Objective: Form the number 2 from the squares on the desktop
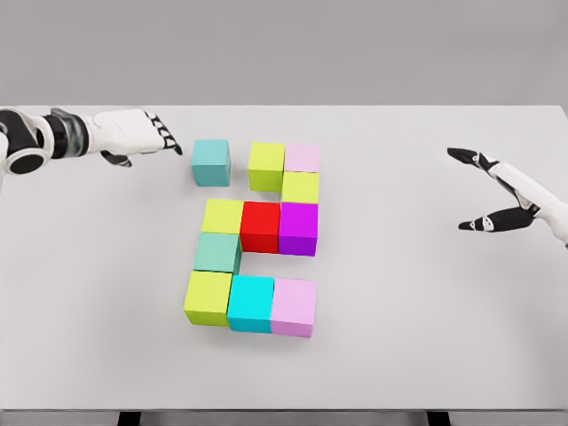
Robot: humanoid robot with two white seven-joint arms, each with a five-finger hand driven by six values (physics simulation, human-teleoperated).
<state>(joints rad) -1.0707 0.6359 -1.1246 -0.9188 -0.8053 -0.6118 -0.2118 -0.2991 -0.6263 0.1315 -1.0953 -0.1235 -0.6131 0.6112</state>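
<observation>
Several coloured cubes sit on the white table (426, 337). A teal cube (211, 162) stands alone, a small gap left of a yellow-green cube (266, 165) and a pale pink cube (303, 158). Below them come a yellow cube (301, 187), then a row of yellow (222, 216), red (260, 226) and purple (298, 228). A green-teal cube (217, 252) sits under that, above a bottom row of yellow-green (209, 298), cyan (251, 303) and pink (294, 307). My left hand (151, 135) hovers open just left of the teal cube. My right hand (488, 191) is open at the far right.
Bare table surface lies all around the cube group. The table's front edge runs along the bottom of the view and its far edge behind the top cubes.
</observation>
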